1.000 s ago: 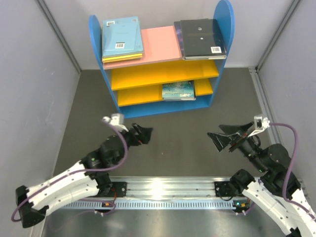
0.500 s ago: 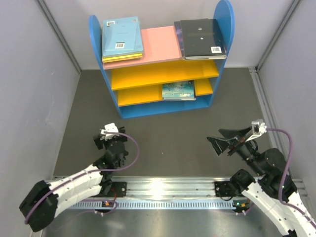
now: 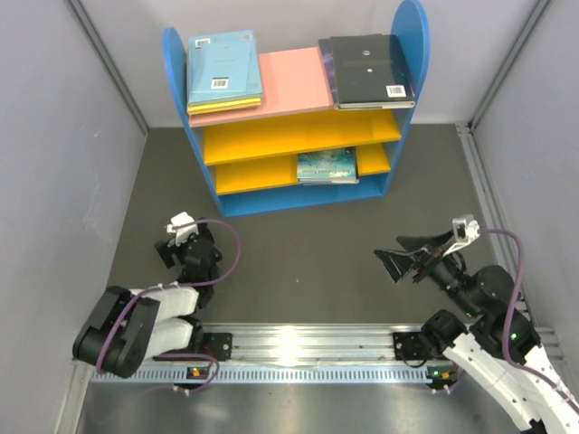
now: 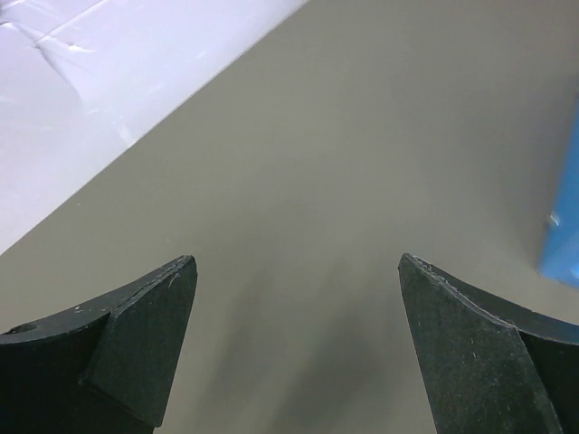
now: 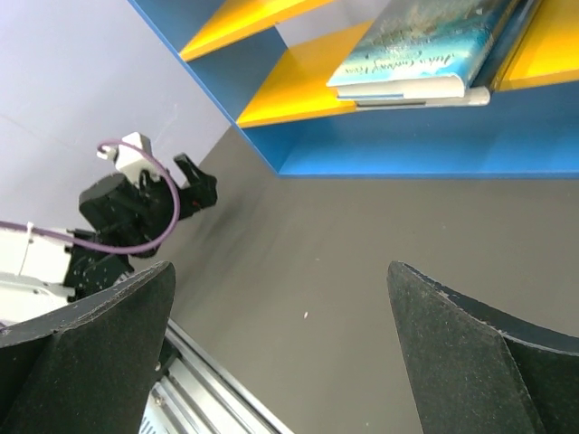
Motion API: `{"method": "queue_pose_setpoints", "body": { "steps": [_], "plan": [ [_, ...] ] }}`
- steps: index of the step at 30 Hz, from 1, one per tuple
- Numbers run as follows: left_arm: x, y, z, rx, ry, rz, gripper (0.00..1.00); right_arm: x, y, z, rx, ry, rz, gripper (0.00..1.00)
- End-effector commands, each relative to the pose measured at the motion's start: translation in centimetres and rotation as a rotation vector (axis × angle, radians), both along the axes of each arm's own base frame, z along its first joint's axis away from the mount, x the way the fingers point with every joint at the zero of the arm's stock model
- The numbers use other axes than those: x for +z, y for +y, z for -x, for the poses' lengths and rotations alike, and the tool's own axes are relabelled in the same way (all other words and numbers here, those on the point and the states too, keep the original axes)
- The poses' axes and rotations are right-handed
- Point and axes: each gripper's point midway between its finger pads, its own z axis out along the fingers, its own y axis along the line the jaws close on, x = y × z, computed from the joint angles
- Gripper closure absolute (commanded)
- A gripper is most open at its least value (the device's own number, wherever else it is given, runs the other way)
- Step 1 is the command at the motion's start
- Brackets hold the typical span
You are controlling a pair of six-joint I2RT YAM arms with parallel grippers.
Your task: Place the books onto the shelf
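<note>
Left pincer [image 4: 297, 262] just swung left to the left side of the table, right pincer [image 5: 280, 267] barely moved; both gape apart, empty. Books [image 3: 222, 68] lie on the shelf [image 3: 303, 77], top and lower boards, so looks done.

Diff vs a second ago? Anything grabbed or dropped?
Left gripper swung to the left and down as its arm folded up toward its base. Right gripper dipped slightly. Nothing was taken hold of or let go: both are open and empty. Books and shelf are unchanged.
</note>
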Motion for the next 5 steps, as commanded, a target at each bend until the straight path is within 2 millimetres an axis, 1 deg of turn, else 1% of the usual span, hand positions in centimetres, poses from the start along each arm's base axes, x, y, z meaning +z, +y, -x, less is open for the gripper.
{"method": "queue_pose_setpoints", "body": {
  "steps": [1,5],
  "plan": [
    [2.8,-0.1,-3.1,-0.019,-0.14,0.062,0.01,0.4,0.7,-0.4,0.015,-0.007,0.001,0.0],
    [3.6,-0.3,-4.8,-0.061,-0.188,0.023,0.01,0.2,1.0,-1.2,-0.001,0.017,0.012,0.0]
  ]
}}
